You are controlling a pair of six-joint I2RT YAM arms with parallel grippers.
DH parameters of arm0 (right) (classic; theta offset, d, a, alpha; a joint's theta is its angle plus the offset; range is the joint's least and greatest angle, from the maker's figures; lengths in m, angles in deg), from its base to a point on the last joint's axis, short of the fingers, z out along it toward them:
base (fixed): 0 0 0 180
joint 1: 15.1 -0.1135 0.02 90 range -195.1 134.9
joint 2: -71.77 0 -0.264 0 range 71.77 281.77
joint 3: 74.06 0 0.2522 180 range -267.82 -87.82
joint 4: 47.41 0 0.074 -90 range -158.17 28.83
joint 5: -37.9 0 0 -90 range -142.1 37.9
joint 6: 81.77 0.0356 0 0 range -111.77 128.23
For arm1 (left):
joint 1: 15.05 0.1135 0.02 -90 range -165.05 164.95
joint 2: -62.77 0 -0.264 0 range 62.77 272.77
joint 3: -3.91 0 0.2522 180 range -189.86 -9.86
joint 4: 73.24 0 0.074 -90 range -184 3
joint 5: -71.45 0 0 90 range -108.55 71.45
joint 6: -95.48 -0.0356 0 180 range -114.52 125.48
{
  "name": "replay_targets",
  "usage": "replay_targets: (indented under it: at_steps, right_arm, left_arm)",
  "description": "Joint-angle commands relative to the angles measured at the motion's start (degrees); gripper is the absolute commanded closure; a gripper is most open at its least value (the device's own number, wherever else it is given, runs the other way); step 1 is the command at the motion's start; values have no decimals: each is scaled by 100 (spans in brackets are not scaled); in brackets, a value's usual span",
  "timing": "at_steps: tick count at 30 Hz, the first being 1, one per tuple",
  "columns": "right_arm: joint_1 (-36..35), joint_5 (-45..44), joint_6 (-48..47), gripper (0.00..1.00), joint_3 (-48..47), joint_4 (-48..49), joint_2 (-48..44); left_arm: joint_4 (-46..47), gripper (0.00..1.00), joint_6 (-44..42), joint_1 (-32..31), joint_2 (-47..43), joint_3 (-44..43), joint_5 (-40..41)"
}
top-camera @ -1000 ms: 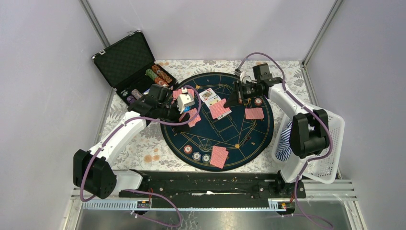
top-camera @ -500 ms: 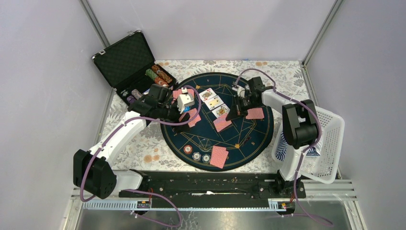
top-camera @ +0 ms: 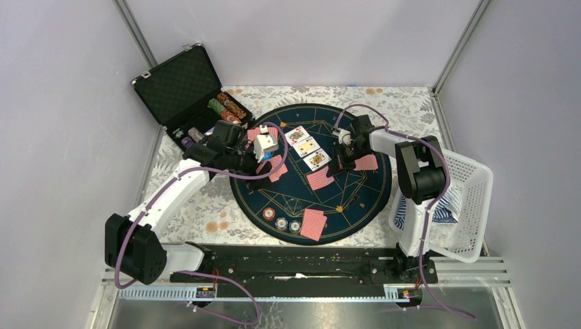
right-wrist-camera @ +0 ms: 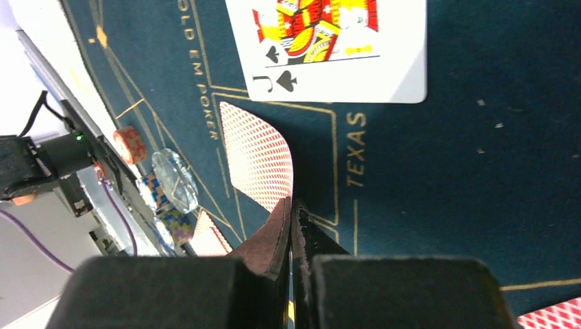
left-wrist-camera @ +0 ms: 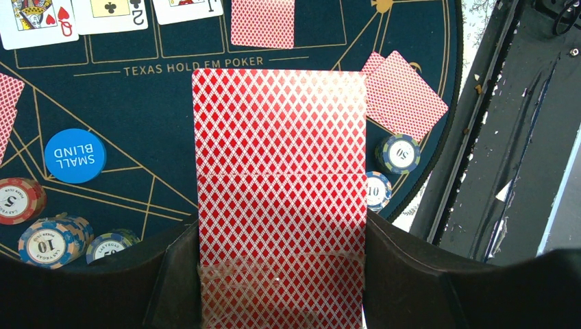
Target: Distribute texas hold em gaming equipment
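Two arms work over a round dark-blue felt poker mat w/ gold lines, lying on a floral tablecloth. Left gripper grasps a stack of red-backed diamond-pattern playing cards, jaws pressed to both long sides, the stack sticking out flat above the mat. Right gripper is clenched tight; a single red-backed card sits right at its fingertips and curls up off the felt, its near corner at the tips, though can't tell for sure if it's pinched.

Face-up cards lie in a row near mat centre: a queen of hearts, a two of clubs & a jack of spades. Face-down red cards lie in small piles on the mat, one pair at the near edge, another by the right arm.

Blue round SMALL BLIND button disc rests on the felt. Beside it are striped round poker chips: a red-white 5 chip, a blue-tan stack marked 10. Two more chips, a 50 & a 10, lie at the mat's rim.

Open black hard case at far left holds chip rows. White plastic basket at right contains a blue-white striped cloth
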Motion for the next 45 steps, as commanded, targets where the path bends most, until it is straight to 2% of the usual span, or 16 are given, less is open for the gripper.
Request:
replay_targets:
  at_steps: [1, 8, 13, 18, 21, 24, 29, 33, 37, 45]
  right_arm:
    - [-29, -586, -176, 97, -335, -54, 111]
    - [-29, -811, -404, 81, -621, -289, 346]
    - [-29, -1128, -461, 65, -666, -451, 176]
    - [-15, -1319, -596, 59, -826, -843, -22]
    - [-11, -1376, -704, 48, -980, -1039, -252]
    - [-11, -931, -613, 31, -1100, -1086, -542]
    - [-128, 438, 236, 16, -1118, -706, -1087]
    - [-403, 1353, 1215, 12, -1038, -48, -1369]
    - [-815, 1818, 2080, 11, -944, 621, -1469]
    - [-1588, 1997, 2464, 14, -944, 921, -1238]
  left_arm:
    - [293, 100, -32, 11, -154, -116, -226]
    - [284, 100, -30, 11, -118, -153, -232]
    - [292, 100, -20, 11, -127, -128, -250]
    - [283, 100, -22, 11, -144, -132, -260]
    - [283, 100, -12, 11, -153, -136, -263]
    - [288, 100, -29, 11, -177, -114, -276]
    - [286, 100, -66, 11, -195, -94, -311]
    - [286, 100, -70, -26, -159, -97, -318]
    - [222, 100, -117, -114, -121, -121, -273]
    - [221, 100, -119, -184, -92, -152, -234]
